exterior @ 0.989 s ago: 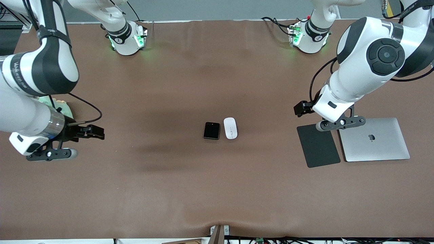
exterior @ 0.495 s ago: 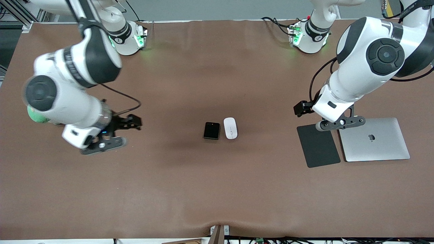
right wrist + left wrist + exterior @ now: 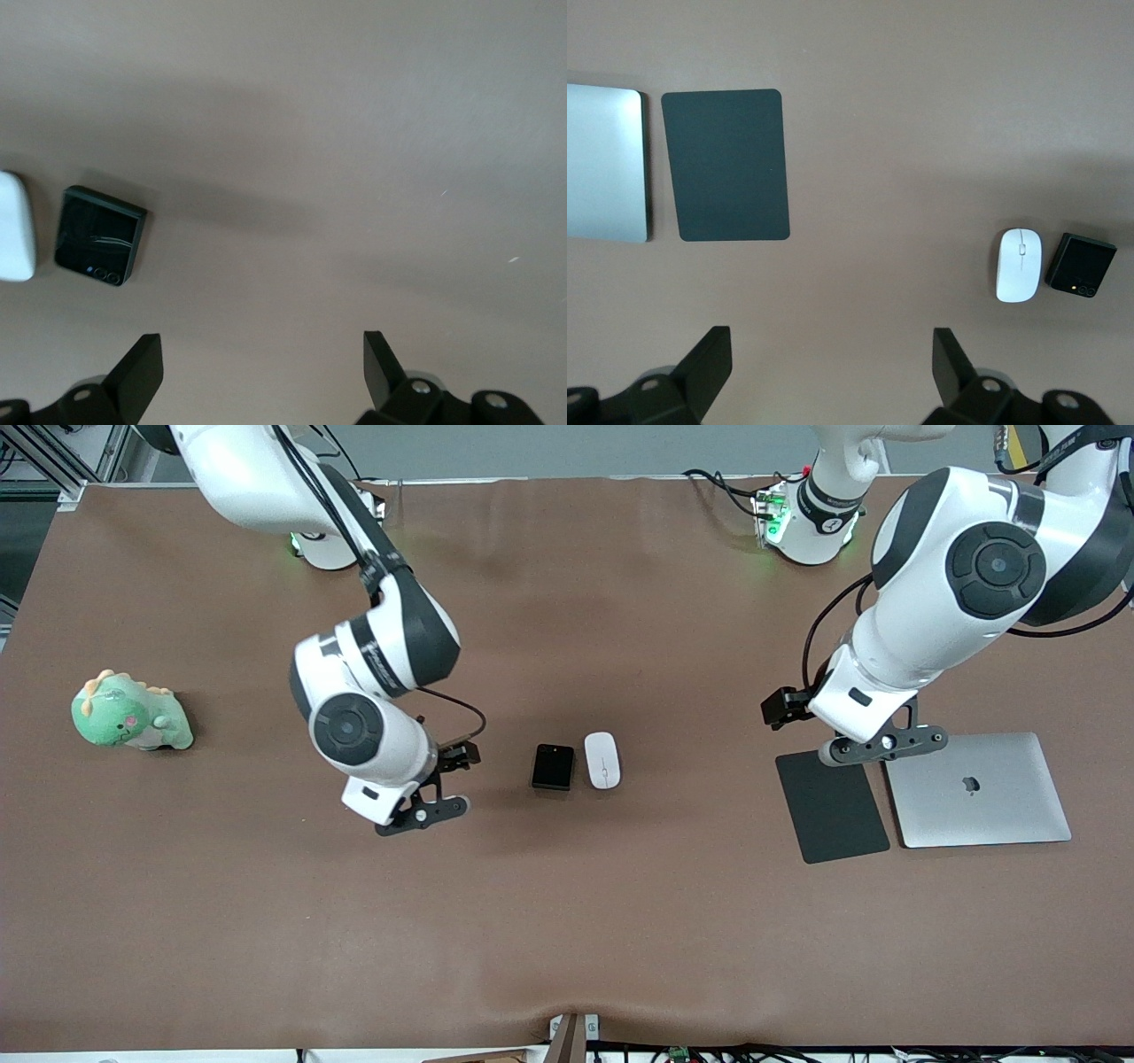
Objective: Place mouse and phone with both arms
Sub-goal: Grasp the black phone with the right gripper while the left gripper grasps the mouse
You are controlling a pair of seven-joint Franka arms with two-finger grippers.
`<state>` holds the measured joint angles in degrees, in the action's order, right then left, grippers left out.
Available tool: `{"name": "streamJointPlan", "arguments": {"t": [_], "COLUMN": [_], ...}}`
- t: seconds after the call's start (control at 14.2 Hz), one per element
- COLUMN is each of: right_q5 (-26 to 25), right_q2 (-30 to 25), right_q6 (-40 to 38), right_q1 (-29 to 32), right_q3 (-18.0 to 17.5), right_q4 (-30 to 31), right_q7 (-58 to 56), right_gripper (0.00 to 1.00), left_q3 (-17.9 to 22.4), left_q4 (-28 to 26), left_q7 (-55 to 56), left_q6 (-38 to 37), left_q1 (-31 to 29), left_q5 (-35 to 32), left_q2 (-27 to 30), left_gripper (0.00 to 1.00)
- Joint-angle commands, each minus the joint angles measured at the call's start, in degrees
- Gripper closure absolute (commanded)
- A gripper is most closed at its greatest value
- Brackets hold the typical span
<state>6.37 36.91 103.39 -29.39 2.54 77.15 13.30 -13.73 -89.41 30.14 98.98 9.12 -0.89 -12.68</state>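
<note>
The black glossy phone point(image 3: 553, 767) and the white oval mouse point(image 3: 602, 760) lie side by side at the table's middle, the mouse toward the left arm's end. My right gripper point(image 3: 422, 813) hangs open and empty over bare table beside the phone, toward the right arm's end. Its wrist view shows open fingers point(image 3: 263, 372), the phone point(image 3: 99, 235) and an edge of the mouse point(image 3: 15, 226). My left gripper point(image 3: 886, 744) hangs open and empty over the edge of the dark pad. Its wrist view point(image 3: 833, 372) shows the mouse point(image 3: 1019, 264) and phone point(image 3: 1081, 266) farther off.
A dark grey flat pad point(image 3: 831, 804) and a closed silver laptop point(image 3: 979, 788) lie side by side toward the left arm's end; both show in the left wrist view, pad point(image 3: 726, 164) and laptop point(image 3: 602, 162). A green plush dinosaur point(image 3: 131, 713) sits toward the right arm's end.
My right arm has swung from its end of the table to the middle, bringing its gripper beside the phone and uncovering the green plush. The left arm has barely shifted.
</note>
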Motion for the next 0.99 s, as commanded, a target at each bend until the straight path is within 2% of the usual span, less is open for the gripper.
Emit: {"name": "streamJointPlan", "arguments": {"t": [0.0, 0.28, 0.92], "right_q5": [0.57, 0.66, 0.84], "right_q2": [2.02, 6.06, 12.47], "right_q6": [2.93, 14.27, 22.81], "right_q1": [-4.61, -8.83, -12.53], "right_q3": [0.62, 0.62, 0.62], "right_q4": [-1.21, -1.30, -1.30], "right_q7": [10.74, 20.96, 31.25], "right_gripper": [0.00, 0.00, 0.00], "left_q3": [0.02, 0.02, 0.02], "left_q4": [0.56, 0.64, 0.73], "left_q7": [4.56, 7.73, 11.95], "left_q6": [1.74, 3.94, 7.99], "left_q1": [2.39, 4.32, 8.10], "left_q5": [0.01, 0.01, -0.07], "left_q2": [-1.64, -3.48, -7.70], "left_gripper": [0.00, 0.00, 0.00]}}
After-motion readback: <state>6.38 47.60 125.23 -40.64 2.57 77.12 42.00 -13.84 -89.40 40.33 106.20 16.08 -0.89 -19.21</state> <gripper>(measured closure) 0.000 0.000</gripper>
